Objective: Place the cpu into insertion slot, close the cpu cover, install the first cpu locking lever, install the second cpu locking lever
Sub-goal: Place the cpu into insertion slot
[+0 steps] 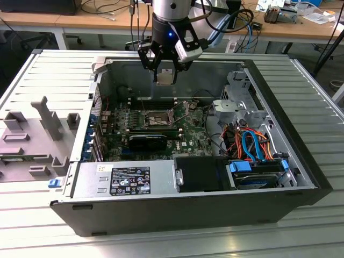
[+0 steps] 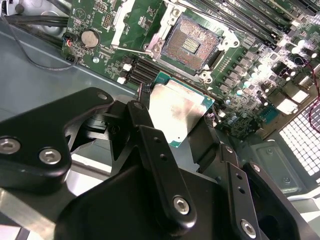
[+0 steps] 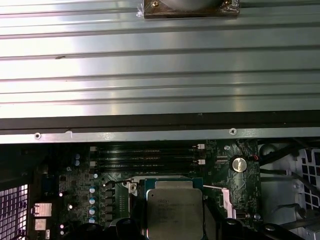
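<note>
A wide metal counter with long ribs carries an open black computer case, which lies on its side. On the counter, at the exterior view's left of the case, there is a grey plastic tray with upright pieces. Inside the case a green circuit board covers the floor. A grey power supply sits along the near wall, and blue and orange cables lie at the exterior view's right.

The arm reaches down over the far wall of the case. Its black jaws are clamped on the cpu, and they grip it by two opposite edges. The cpu hangs in the air with its silvery top facing the wrist cameras, above the board and touching nothing else.

The insertion slot is lower, near the middle of the board. It is open, and its field of contacts is bare. Four long memory slots run beside it, and a round coin battery sits near them.
</note>
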`<control>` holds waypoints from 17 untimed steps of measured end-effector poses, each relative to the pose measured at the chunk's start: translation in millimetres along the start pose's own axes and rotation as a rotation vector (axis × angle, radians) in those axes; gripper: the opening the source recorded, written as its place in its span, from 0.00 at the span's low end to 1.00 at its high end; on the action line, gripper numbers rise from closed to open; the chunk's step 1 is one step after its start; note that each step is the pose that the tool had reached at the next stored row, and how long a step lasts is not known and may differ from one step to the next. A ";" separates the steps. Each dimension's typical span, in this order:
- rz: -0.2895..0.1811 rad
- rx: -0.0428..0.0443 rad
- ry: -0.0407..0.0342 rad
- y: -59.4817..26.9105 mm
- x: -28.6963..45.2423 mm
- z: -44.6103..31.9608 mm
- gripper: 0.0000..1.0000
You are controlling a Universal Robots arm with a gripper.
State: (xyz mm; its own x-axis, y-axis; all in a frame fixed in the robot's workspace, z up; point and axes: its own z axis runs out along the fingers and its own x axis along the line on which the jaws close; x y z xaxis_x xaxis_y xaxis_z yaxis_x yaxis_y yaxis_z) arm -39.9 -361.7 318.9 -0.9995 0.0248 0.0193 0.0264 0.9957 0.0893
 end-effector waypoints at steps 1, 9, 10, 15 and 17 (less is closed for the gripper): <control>0.000 0.0000 0.0000 0.0 0.0 0.1 0.55; 0.000 0.0000 0.0000 -0.1 0.0 1.5 0.55; 0.000 0.0000 0.0000 -0.2 0.0 1.8 0.55; 0.000 -0.0001 0.0000 -0.3 -0.1 2.9 0.55; 0.000 0.0000 0.0000 -0.3 -0.1 3.4 0.55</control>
State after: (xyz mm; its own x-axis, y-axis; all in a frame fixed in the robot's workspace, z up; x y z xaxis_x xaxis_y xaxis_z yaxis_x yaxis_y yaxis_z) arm -39.9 -361.7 315.5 -0.9995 0.0247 0.0193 0.0264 0.9957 0.0893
